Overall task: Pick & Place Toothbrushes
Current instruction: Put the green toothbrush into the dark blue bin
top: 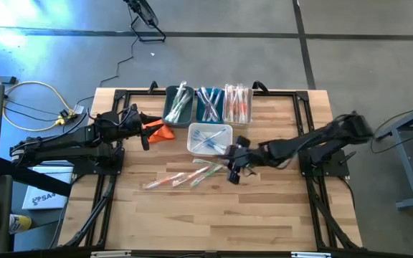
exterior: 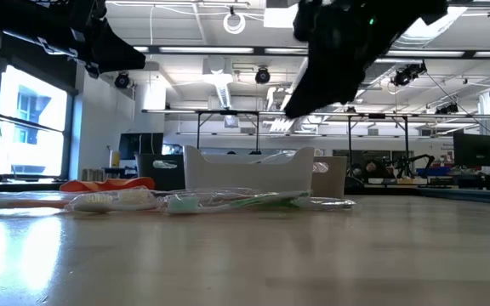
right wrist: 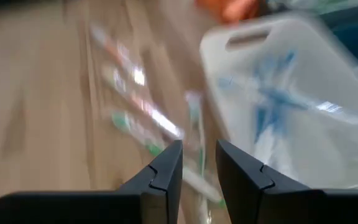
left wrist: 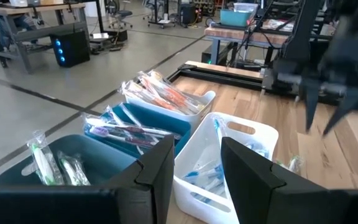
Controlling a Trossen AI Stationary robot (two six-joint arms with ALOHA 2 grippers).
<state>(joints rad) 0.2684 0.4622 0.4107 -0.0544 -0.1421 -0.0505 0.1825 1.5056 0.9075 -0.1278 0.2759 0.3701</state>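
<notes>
Several wrapped toothbrushes (top: 181, 177) lay loose on the wood beside the white bin (top: 210, 138); the right gripper (top: 233, 172) hovered over them, fingers parted, empty. Light, slippery film, I reckoned: pinch mid-handle. Left gripper (top: 143, 129) waited, open.

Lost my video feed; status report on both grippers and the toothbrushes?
Right gripper open, empty, above loose toothbrushes. Left gripper open, empty, by orange cloth. Nothing in the way.

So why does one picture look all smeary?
The right wrist view is streaked with motion blur, smearing the white bin and loose toothbrushes; the left wrist view is sharp; the low view is backlit, showing the arms as dark shapes above the shiny table.
</notes>
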